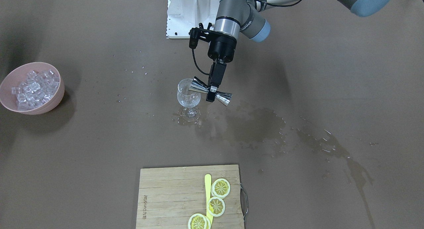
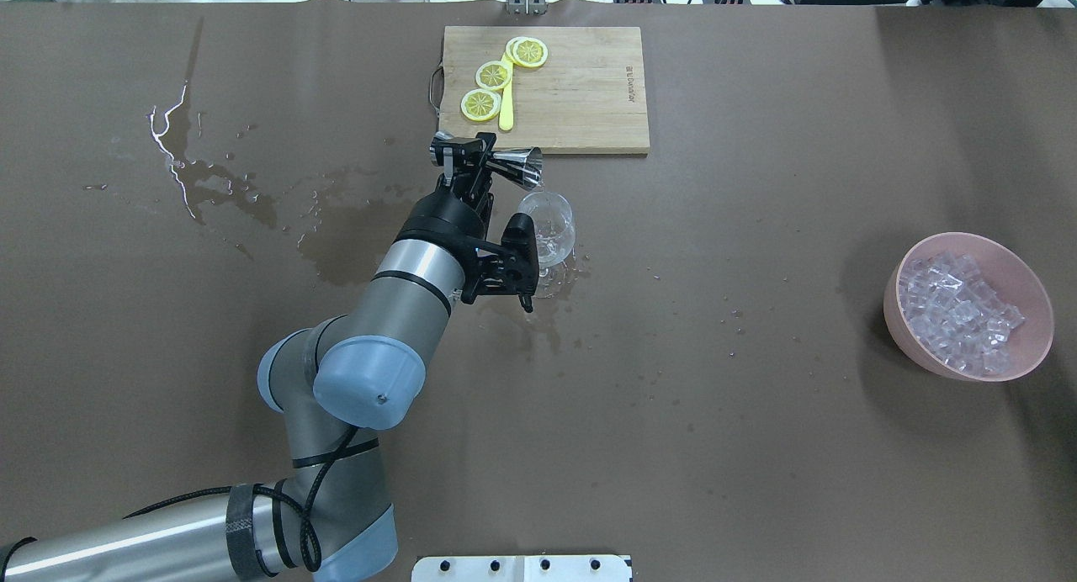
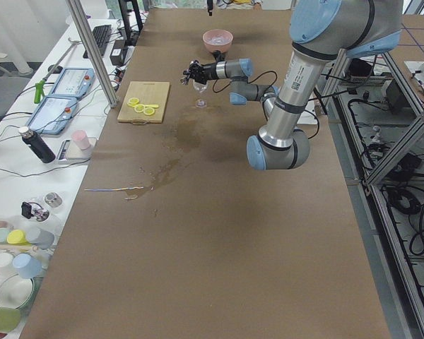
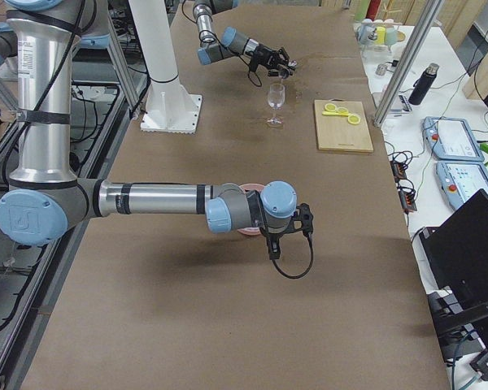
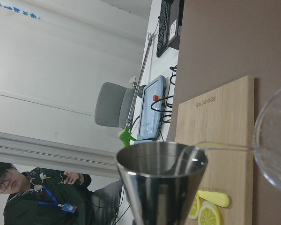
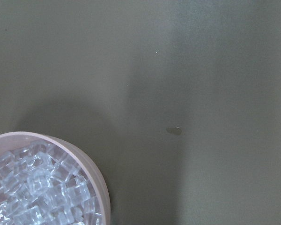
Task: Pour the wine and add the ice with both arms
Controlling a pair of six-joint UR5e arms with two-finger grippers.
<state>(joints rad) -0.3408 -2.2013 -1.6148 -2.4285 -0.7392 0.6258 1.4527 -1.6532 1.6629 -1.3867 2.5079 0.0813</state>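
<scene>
My left gripper (image 1: 211,94) is shut on a steel double-cone jigger (image 1: 212,91) and holds it tipped on its side, one mouth at the rim of a clear stemmed wine glass (image 1: 188,97) at table centre. In the left wrist view a thin clear stream of wine (image 5: 225,147) runs from the jigger (image 5: 161,183) to the glass (image 5: 271,150). The ice (image 1: 33,86) fills a pink bowl (image 1: 49,105). My right arm (image 4: 228,213) hovers beside that bowl (image 6: 100,187). I cannot tell whether its gripper is open or shut.
A wooden cutting board (image 1: 172,196) holds four lemon slices (image 1: 221,187) and a yellow utensil. Wet spill patches (image 1: 258,123) spread over the brown table near the glass. A white pedestal (image 1: 192,14) stands at the robot's side.
</scene>
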